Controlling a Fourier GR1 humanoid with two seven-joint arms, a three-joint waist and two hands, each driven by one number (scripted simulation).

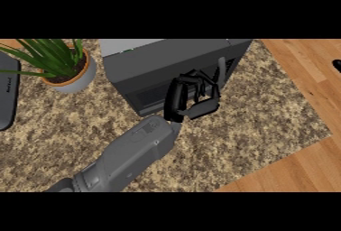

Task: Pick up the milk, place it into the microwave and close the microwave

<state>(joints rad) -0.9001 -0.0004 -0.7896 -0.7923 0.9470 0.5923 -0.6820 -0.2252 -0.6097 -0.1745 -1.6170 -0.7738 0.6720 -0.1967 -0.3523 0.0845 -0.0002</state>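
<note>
The dark grey microwave [166, 56] stands at the back middle of the rug, seen from above. Its front face [143, 97] points toward me. My left hand [190, 97] comes in from the lower left and lies against that front face, fingers curled inward, holding nothing. A thin dark strip [222, 70], perhaps the door's edge or handle, stands just right of the hand. The hand hides whether the door is fully closed. No milk shows anywhere, and my right hand is out of the picture.
A potted green plant [63, 65] sits left of the microwave. A dark flat object [8, 90] lies at the far left edge. The speckled rug [266, 113] ends at the right, with wooden floor [303, 81] beyond.
</note>
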